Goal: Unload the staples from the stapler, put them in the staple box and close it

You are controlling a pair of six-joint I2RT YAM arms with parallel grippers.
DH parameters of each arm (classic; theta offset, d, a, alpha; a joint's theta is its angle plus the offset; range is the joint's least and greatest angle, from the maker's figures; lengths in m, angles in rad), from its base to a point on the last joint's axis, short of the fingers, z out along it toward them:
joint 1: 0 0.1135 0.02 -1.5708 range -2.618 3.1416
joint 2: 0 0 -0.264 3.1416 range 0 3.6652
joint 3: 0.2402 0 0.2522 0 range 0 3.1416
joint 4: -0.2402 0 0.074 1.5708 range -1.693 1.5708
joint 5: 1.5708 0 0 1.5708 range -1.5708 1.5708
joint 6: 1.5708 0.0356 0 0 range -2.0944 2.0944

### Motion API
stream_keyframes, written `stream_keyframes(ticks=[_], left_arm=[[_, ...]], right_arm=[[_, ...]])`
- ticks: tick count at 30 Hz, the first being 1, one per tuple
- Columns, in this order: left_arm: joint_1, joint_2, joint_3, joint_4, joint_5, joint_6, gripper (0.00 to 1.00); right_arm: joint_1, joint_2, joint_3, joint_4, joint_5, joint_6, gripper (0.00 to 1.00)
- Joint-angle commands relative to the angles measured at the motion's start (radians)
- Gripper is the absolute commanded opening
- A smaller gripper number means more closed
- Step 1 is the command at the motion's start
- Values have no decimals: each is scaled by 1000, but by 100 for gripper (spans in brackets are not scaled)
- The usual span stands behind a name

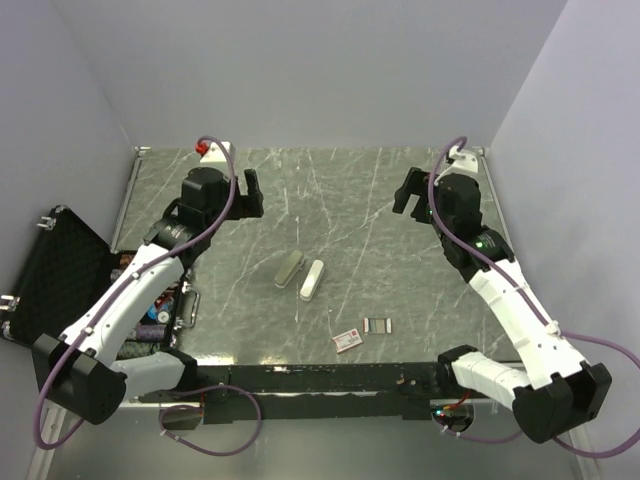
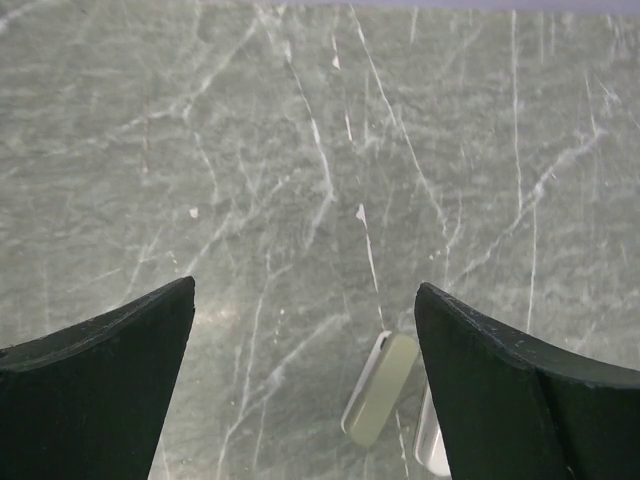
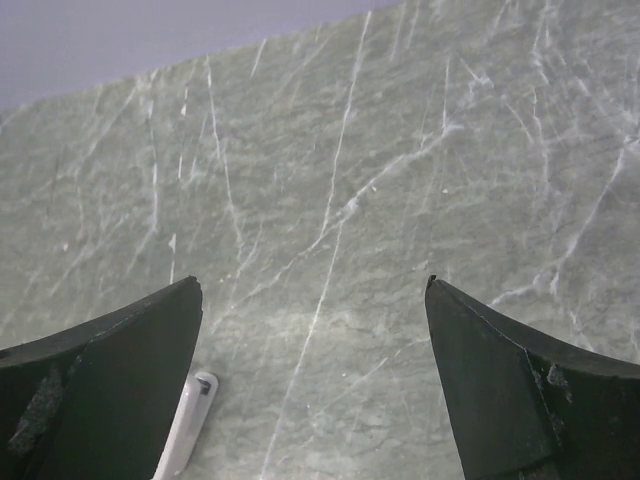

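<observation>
Grey marbled worktop point(image 1: 450, 300) under pale walls point(image 1: 300, 70). From above, two staplers lie mid-worktop, a grey-green stapler point(image 1: 288, 268) just beside a white stapler point(image 1: 312, 279). The staples point(image 1: 378, 325) lie towards the near edge, right of centre, near one red-and-white box point(image 1: 349, 340), perhaps in two or three segments. They are probably light, brittle and slippery, so pinch the long sides.

Left wrist: left fingers point(image 2: 100, 350) wide apart, empty.

Right wrist: right fingers point(image 3: 520, 360) likewise.

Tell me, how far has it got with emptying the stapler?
Done: unclear; a staple strip lies on the table, origin unknown. In hand: nothing; the left gripper and right gripper hang open, empty. Left: the green stapler and the white stapler lie shut.
</observation>
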Motion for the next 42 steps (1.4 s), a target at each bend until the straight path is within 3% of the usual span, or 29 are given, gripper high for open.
stream_keyframes(ticks=[1,3,10,16,27,42], left_arm=[[-2,-46,-25,34,75,2,97],[-2,-50,-35,39,81,8,97],[-9,-2,-38,37,126,19,97],[-55,90,-56,23,81,36,97],[-164,318,-59,5,47,31,98],[-221,470,-55,26,57,34,99]], right_arm=[[2,-36,-10,4,-68,-41,100],[3,-61,-51,31,-156,-75,100],[25,-55,-38,-39,-135,-74,100],[132,-38,-37,-88,-149,-71,100],[203,-63,-153,-38,-244,-34,100],[235,-96,-240,-3,-305,-25,100]])
